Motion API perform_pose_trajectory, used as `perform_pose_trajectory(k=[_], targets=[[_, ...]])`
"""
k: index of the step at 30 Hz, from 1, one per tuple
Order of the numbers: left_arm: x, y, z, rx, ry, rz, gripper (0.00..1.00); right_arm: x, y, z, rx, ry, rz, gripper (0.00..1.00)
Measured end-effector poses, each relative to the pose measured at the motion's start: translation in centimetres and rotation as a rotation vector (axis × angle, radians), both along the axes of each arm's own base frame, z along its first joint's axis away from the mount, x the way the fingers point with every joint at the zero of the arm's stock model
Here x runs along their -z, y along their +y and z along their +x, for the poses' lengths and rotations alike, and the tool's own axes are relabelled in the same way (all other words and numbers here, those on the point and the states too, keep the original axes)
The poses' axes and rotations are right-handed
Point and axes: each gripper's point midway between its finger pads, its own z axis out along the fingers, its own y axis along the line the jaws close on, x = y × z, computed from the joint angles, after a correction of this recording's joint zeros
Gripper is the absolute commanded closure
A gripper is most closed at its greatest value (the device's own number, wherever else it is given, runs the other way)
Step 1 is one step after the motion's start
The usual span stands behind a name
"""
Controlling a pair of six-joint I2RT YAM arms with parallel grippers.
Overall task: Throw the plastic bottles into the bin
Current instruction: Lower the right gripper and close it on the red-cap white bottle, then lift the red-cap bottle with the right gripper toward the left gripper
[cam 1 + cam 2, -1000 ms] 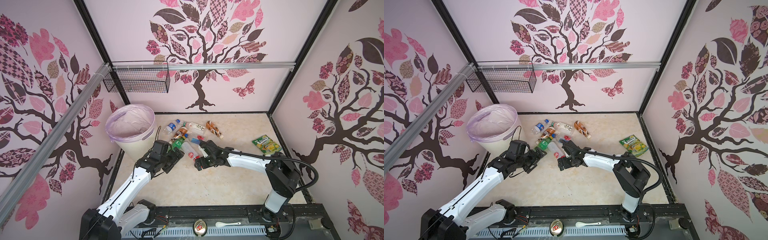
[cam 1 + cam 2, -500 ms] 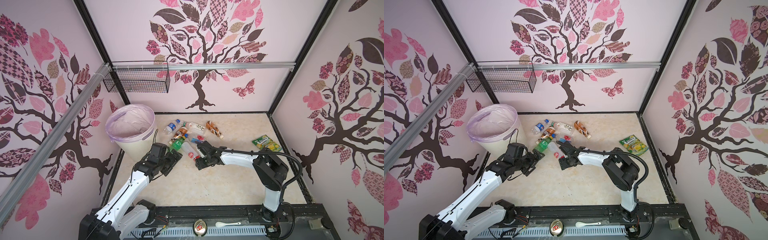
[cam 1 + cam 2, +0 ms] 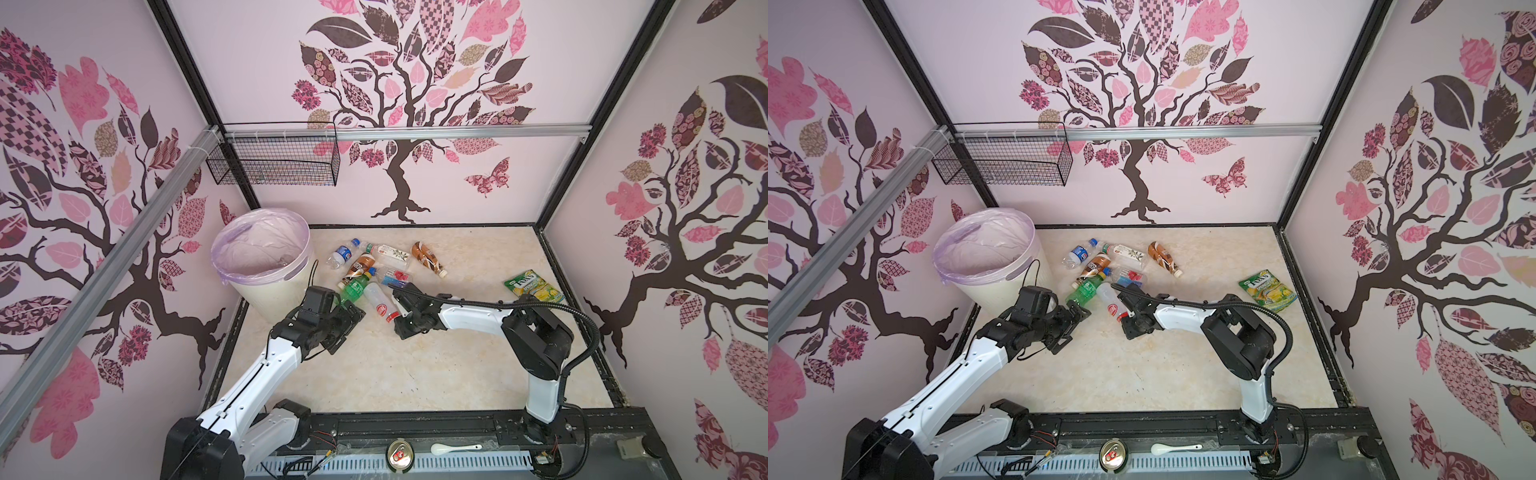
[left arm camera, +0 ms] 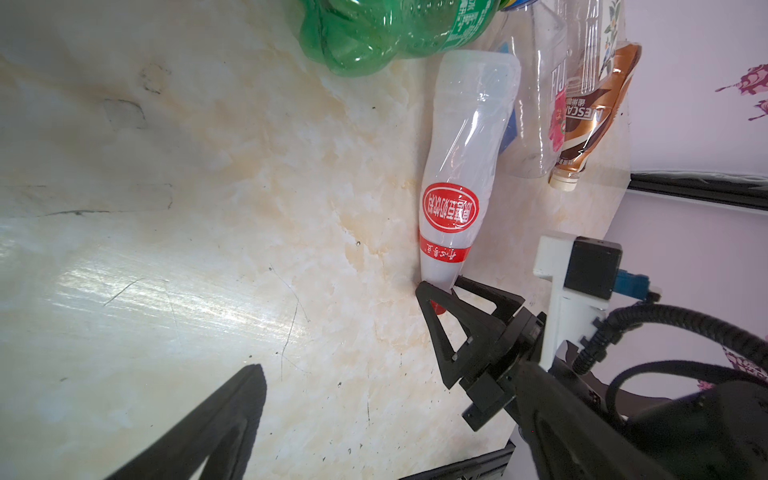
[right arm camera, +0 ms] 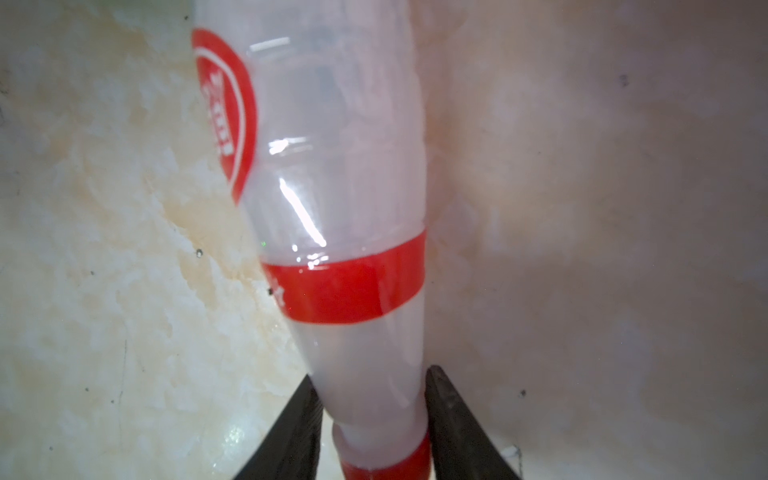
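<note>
Pink tree-print walls [image 3: 457,187] box in a pale marbled surface [image 3: 395,374]. In both top views the bin [image 3: 266,291] stands in the far left corner, with the bottles [image 3: 390,253] lying in a loose heap just right of it. My right fingers [image 3: 400,321] reach across to the near edge of the heap and meet the cap end of the white bottle [image 3: 380,301]. My left fingers [image 3: 353,316] hover spread wide and empty, between that bottle and the bin.

I judge the step in hand to be the pickup. The hold will be far out at the narrow end, so the body will likely droop. I would lift slowly until the base clears its neighbours, then carry it over the rim before letting go. The left arm sits in that path and should move aside first.

From the left wrist, the right fingers [image 4: 432,332] straddle the bottle's neck, one on each side. Its body lies flat, base just beside the green bottle [image 4: 374,33]. Both left fingers show, well apart.

From the right wrist, both fingers [image 5: 449,415] are closing on the tapered neck just above the red cap, not yet clamped on it. The taper slopes toward the cap, so I would keep the squeeze firm.
</note>
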Motion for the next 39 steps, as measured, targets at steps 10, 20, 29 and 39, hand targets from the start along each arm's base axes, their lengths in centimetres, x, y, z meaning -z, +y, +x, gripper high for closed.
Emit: perform_pose_trajectory(k=[10, 20, 29, 39], targets=[[0.6, 0.2, 0.1, 0.001, 0.023, 0.006, 0.02, 0.5, -0.3, -0.2, 0.003, -0.009, 0.012, 0.66], [0.7, 0.0, 0.3, 0.003, 0.025, -0.005, 0.02, 0.5, -0.7, -0.6, -0.005, -0.011, 0.008, 0.74], [-0.1, -0.2, 1.2, -0.031, 0.007, -0.057, 0.02, 0.0, -1.6, -1.3, -0.025, -0.001, -0.027, 0.74], [-4.4, -2.5, 7.7, -0.030, -0.062, -0.115, 0.02, -7.7, -0.8, -0.2, -0.025, -0.110, 0.063, 0.74]])
